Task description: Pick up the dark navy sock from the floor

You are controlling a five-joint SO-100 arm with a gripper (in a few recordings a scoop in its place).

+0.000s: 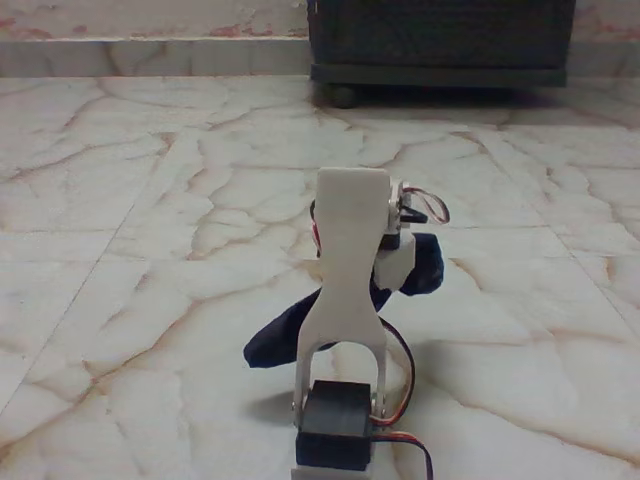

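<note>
Sock (290, 335), dark navy, behind white arm (348, 250); no readable writing.

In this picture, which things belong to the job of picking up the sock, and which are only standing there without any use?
Part of the job:
- the dark navy sock, draped behind the white arm
- the marble floor
- the pincer, mostly behind the arm, and shut

Only standing about:
- the dark wooden cabinet at the back
- the wall base beside it
</note>
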